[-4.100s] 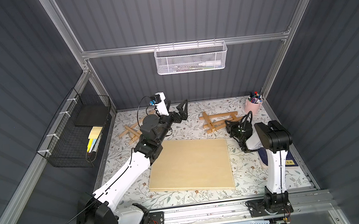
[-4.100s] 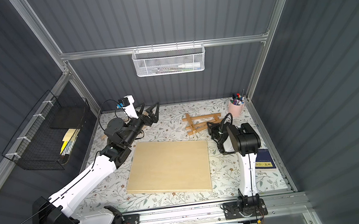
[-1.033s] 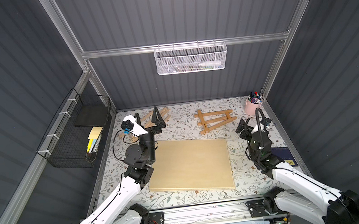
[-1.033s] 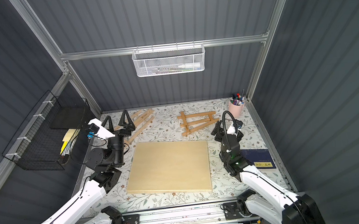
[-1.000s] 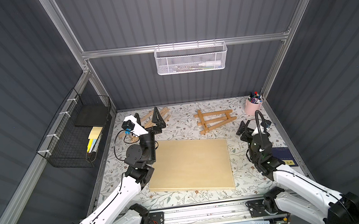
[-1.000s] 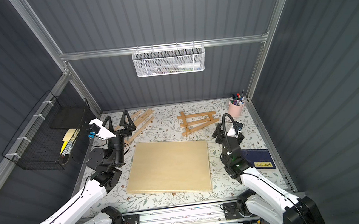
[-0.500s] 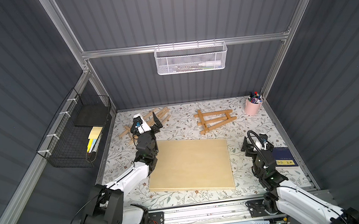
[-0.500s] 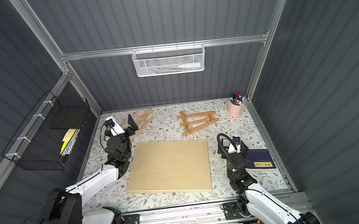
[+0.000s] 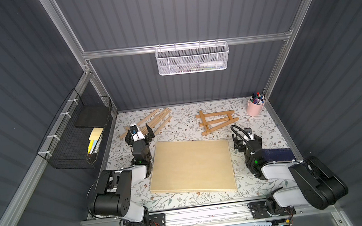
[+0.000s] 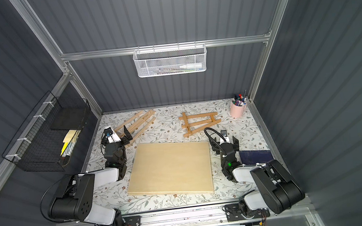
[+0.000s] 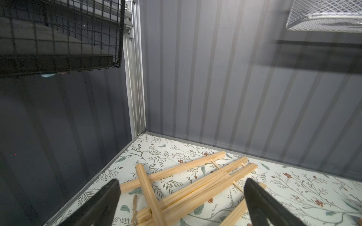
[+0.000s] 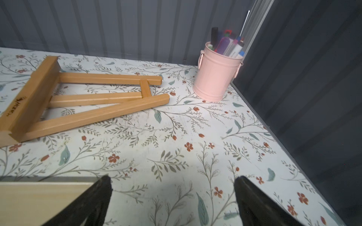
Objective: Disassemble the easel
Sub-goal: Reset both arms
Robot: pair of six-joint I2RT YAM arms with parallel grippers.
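Dark grey ribbed walls [image 9: 177, 16] enclose a floral-patterned tabletop [image 9: 183, 122], which I see from above in both top views. A white mesh basket [image 9: 193, 59] hangs on the back wall at upper centre. A black wire basket [image 9: 76, 137] hangs on the side wall at the left of the frame.

A plywood board [image 9: 191, 164] lies flat in the middle of the table. Beyond its far edge, right of centre, a darker wooden easel [image 9: 218, 114] lies flat and assembled, its legs joined to the ledge bar. A pink bucket [image 9: 255, 109] of markers [image 9: 256, 98] stands near it in the upper right corner of the table.

A pale wooden easel [image 9: 161, 116] lies folded on a diagonal toward the upper left corner of the table.

My left gripper [image 9: 140, 131] sits at the near end of the pale easel, just left of the board, with its jaws spread wide. In the left wrist view the sticks lie between and beyond the black fingers [image 11: 109, 195]; I cannot tell whether they touch the wood.

My right gripper [image 9: 246, 137] sits just right of the board's far corner, jaws spread wide over bare tabletop, apart from the darker easel. A dark blue mat [image 9: 276, 154] lies beside that arm at the right edge.
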